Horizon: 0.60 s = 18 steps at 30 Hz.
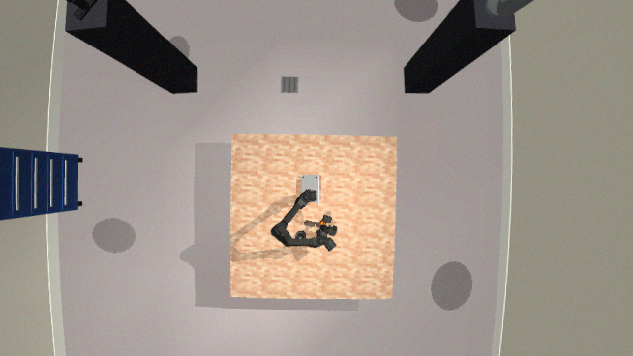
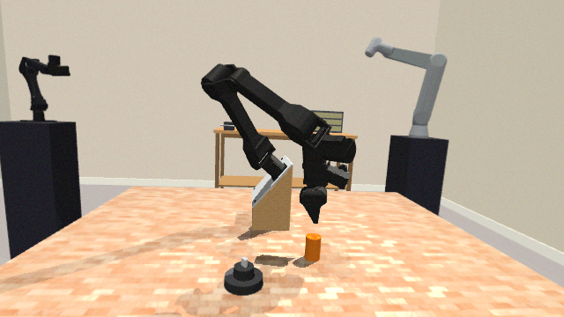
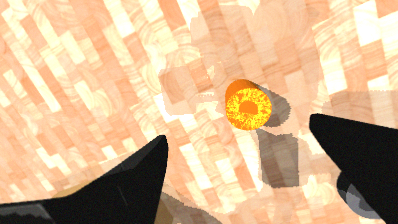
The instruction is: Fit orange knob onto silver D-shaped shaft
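Observation:
The orange knob (image 1: 322, 223) (image 2: 313, 249) (image 3: 248, 122) stands upright on the table. In the wrist view its speckled upper end shows a D-shaped plain orange patch in the middle; its underside is hidden. My gripper (image 2: 315, 222) (image 3: 236, 131) points down above the knob, open and empty. In the wrist view the knob lies between the fingertip directions, slightly beyond them. The black round pedestal (image 1: 300, 235) (image 2: 243, 286) stands apart from the knob, to its left and nearer the camera in the exterior view. Its silver shaft (image 2: 244, 262) is bare and upright; its flat side cannot be made out.
The wood-patterned table (image 1: 361, 267) (image 2: 397, 273) bears everything. My arm's base is on a slanted grey plate (image 1: 311, 182) on a wooden block (image 2: 275, 216) behind the knob and pedestal. The arm bends high above the table. Two dark columns and a shelf stand beyond the table.

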Each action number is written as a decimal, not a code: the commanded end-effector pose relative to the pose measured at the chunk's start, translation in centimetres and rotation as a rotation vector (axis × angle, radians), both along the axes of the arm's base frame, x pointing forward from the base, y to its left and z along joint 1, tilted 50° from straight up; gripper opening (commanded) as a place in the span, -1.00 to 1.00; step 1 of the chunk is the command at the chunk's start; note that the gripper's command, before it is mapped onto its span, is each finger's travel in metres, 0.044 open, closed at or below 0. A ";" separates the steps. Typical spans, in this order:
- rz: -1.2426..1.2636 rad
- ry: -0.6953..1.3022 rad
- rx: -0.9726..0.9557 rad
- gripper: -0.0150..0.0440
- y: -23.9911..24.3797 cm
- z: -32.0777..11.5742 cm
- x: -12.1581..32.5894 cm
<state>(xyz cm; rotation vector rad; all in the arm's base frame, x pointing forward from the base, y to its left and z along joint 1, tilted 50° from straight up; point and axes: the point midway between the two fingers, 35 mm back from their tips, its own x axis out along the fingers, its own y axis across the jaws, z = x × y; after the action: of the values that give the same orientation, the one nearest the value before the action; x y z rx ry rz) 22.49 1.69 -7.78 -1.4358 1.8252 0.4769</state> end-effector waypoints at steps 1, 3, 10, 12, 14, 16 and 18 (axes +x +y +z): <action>0.049 -0.055 -0.133 1.00 0.8 1.2 1.0; 0.049 -0.055 -0.133 1.00 0.8 1.2 1.0; 0.049 -0.055 -0.133 1.00 0.8 1.2 1.0; 0.044 -0.060 -0.133 1.00 0.5 0.9 1.0; 0.044 -0.060 -0.134 1.00 -1.1 -0.5 1.0; 0.044 -0.060 -0.135 1.00 -1.9 -1.1 0.9; 0.044 -0.060 -0.135 1.00 -1.9 -1.1 0.9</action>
<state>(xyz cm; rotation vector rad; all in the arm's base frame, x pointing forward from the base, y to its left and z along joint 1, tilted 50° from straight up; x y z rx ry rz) 23.76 0.66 -8.22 -1.5555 1.8003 0.3301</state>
